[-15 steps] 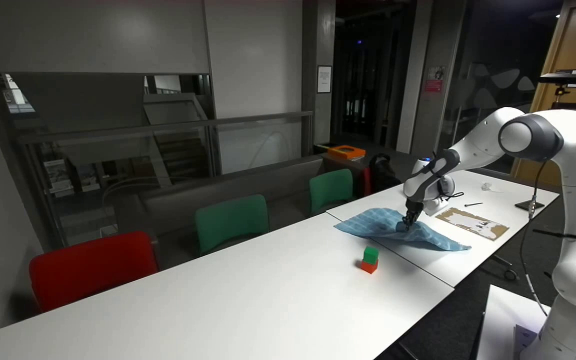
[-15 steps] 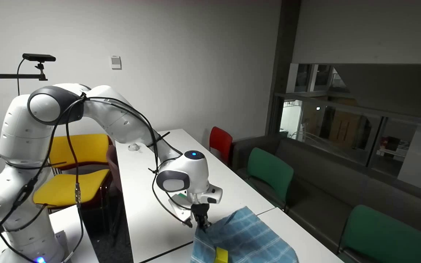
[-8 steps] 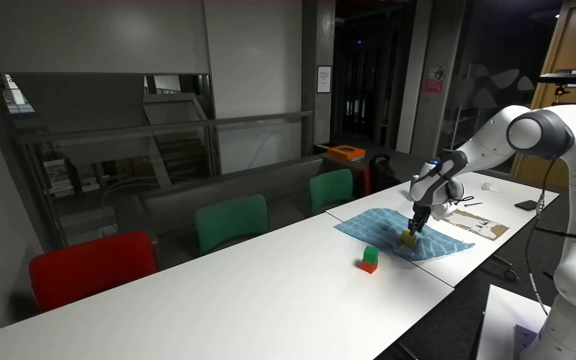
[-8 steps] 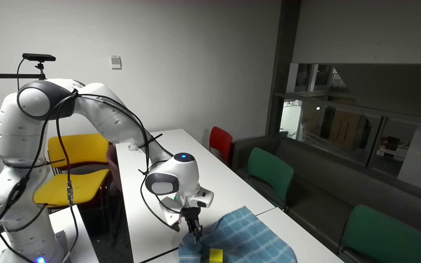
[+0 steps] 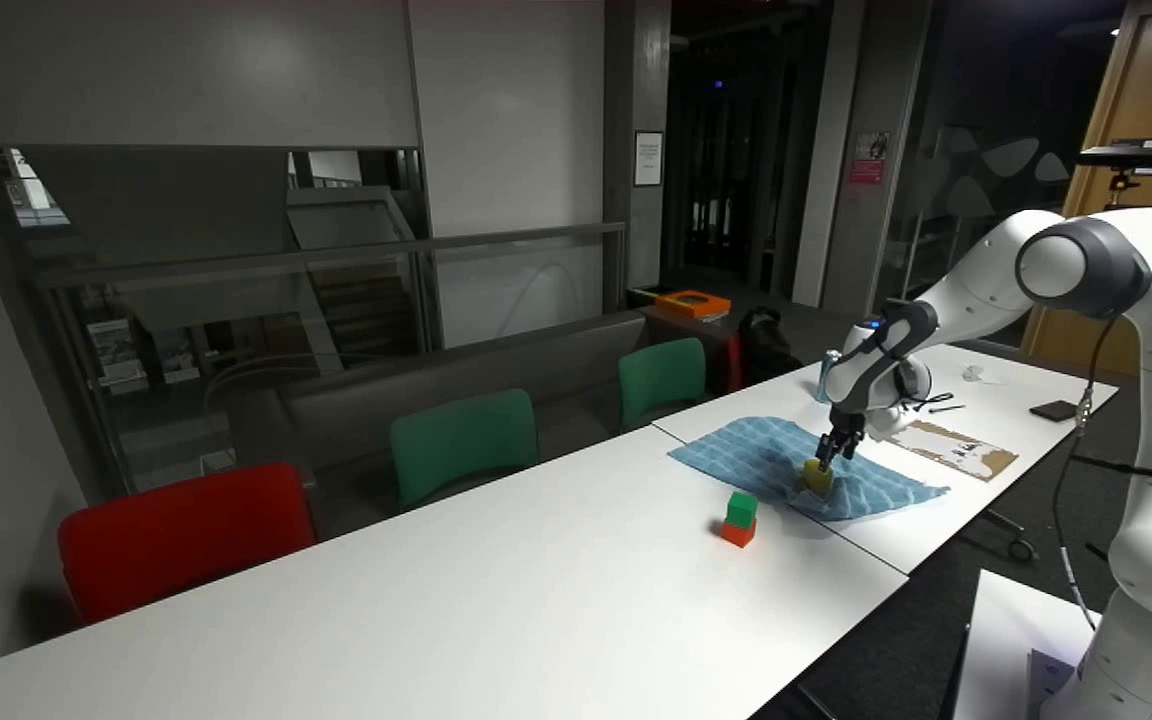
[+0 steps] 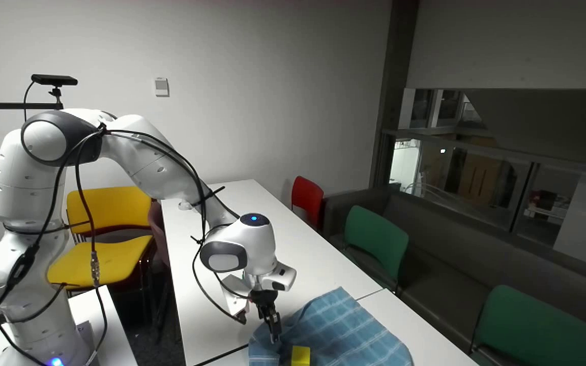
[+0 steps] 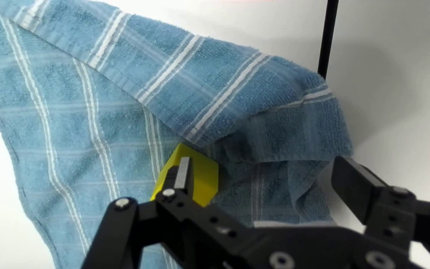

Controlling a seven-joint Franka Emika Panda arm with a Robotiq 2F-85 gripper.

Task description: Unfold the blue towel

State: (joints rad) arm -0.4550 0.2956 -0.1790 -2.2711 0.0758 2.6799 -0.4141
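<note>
Your claw (image 7: 265, 170) gapes wide, gripping nothing; the towel (image 7: 125, 119) has just dropped flatter, yet one flap (image 7: 170, 76) lies folded over, so you likely need another pull.

From far off I see the blue towel (image 7: 125, 123), fuzzy with white stripes, lying a bit wrinkly on the white table (image 7: 405, 30), with one side folded over on top and one end crumpled.

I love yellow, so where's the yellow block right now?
In the wrist view, the yellow block lies just left of and below centre, on the blue towel next to its folded flap, partly hidden by one finger of the open pincer.
</note>
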